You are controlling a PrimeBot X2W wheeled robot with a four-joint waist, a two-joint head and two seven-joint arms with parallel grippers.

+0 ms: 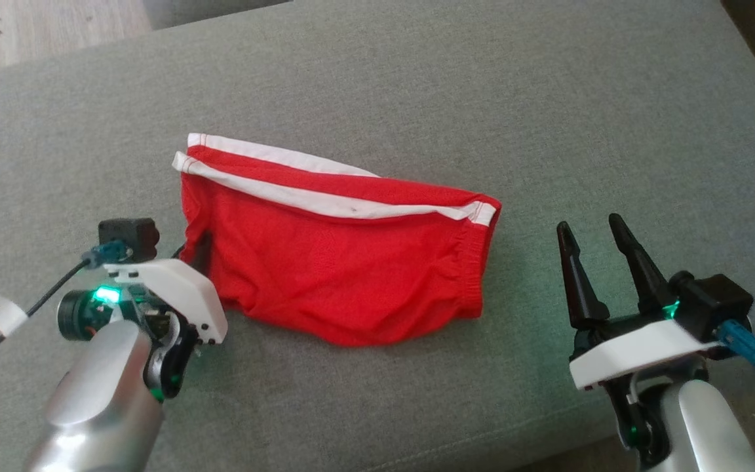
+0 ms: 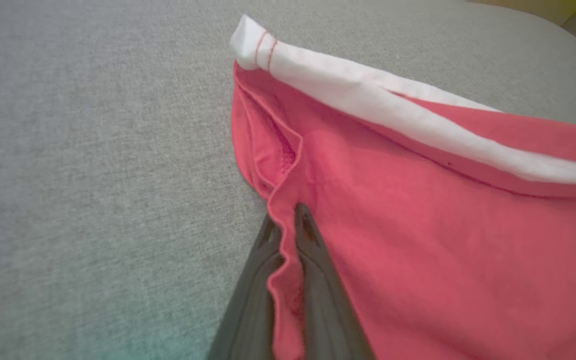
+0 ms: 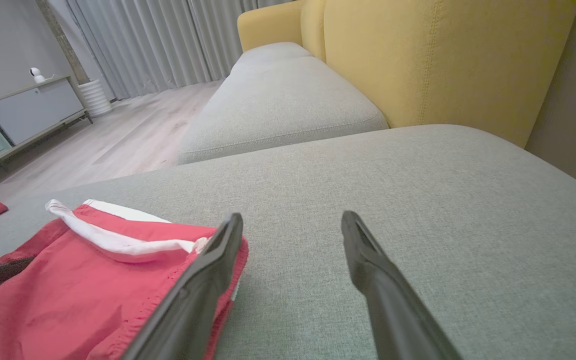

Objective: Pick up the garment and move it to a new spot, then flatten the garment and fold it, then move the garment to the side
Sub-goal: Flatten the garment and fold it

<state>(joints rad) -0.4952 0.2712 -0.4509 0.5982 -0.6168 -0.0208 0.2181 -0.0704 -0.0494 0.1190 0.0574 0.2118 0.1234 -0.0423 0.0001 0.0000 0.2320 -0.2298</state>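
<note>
Red on grey: looks folded already, with the shorts (image 1: 338,262) lying on the sofa cushion (image 1: 548,98), left claw (image 2: 288,220) pinching their edge, right claw (image 1: 589,226) spread empty just beside them; leaves flattening them, folding them further and sliding them aside.

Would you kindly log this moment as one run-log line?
left gripper: shut on shorts edge | right gripper: open, apart from shorts | shorts: lying on cushion
</note>
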